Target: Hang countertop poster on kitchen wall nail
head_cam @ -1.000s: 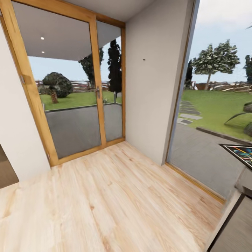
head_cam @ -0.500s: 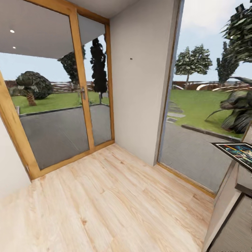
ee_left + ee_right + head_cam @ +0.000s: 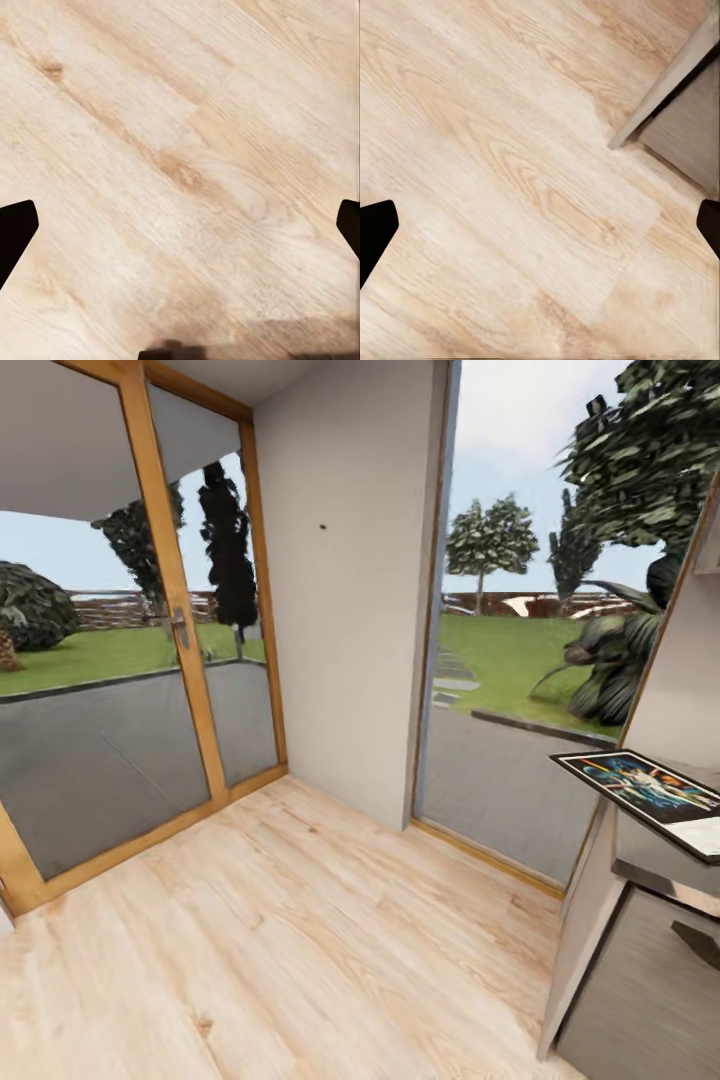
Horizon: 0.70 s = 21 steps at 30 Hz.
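Rightward, the poster [image 3: 648, 787] lies flat on the countertop [image 3: 700, 854]; both grippers [image 3: 180, 225] [image 3: 540, 225] hang spread wide, unladen, over the wood floor [image 3: 300, 940]

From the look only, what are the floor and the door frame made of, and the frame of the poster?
The floor looks like pale matte wood planks: grain, knots and board seams show. The door frame looks like warm honey-toned wood, smooth. The poster has a thin, black, smooth frame; whether this is plastic, metal or painted wood is unclear.

The poster [image 3: 648, 786] lies flat on the kitchen countertop [image 3: 640, 830].
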Tool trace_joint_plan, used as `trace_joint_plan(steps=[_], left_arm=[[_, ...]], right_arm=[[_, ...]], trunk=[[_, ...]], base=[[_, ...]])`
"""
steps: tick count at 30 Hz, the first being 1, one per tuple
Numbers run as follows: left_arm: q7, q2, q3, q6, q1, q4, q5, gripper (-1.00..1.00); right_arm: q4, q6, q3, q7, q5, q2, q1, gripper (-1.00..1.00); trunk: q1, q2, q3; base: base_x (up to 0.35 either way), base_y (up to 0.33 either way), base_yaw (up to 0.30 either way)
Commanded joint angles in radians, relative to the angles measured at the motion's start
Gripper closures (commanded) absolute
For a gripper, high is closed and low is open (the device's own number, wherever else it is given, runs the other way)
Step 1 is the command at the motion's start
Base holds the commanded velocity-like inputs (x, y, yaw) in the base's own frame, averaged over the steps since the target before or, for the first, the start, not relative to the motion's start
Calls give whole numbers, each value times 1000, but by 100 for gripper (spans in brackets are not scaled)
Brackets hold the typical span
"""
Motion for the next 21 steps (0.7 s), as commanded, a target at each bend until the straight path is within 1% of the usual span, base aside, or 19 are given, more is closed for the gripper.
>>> trace_joint_plan(steps=[1, 21], left_arm=[[0, 0, 1, 0, 1, -2, 0, -100], [0, 0, 1, 0, 1, -2, 0, -100]], right_arm=[[1, -3, 0, -1, 0, 0, -1, -100], [1, -3, -1, -1, -1, 0, -1, -100]], trunk=[[0, 0, -1], [0, 0, 7]], base=[[2, 2, -300], [0, 0, -300]])
